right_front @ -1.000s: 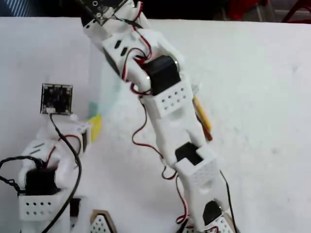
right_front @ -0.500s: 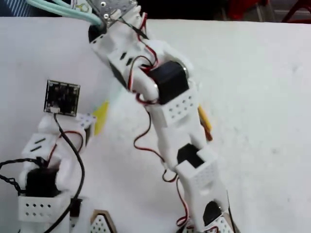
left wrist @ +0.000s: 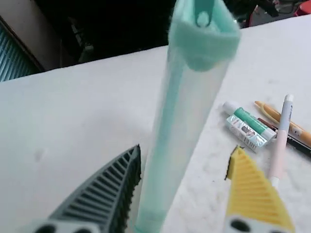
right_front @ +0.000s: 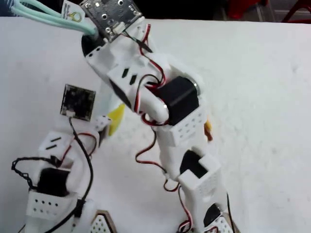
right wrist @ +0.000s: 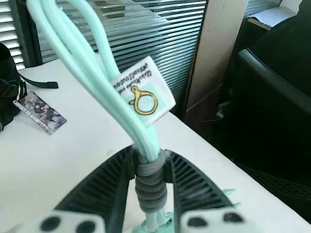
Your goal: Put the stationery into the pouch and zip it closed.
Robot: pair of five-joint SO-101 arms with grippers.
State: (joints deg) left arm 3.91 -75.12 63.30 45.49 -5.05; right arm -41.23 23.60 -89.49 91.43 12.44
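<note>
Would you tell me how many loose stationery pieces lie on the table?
5, beside the clear mint pouch: a green-and-white tube, a small white block, an orange pen, a dark pen alongside it, and a pale pink pen across both. Others may be hidden.

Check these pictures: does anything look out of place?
Yes. The pouch hangs upright by its cord from the right gripper, rather than lying flat. The pens and a small tube lie loose on the table beside it, not inside.

pouch (left wrist: pixel 187 111): clear glossy plastic, mint matt trim. cord (right wrist: pixel 87 58): smooth, rubbery look. tag (right wrist: pixel 142 94): glossy paper. left hand (left wrist: pixel 187 147): ribbed matt plastic. table (left wrist: pixel 73 121): matt white, slightly grainy.
</note>
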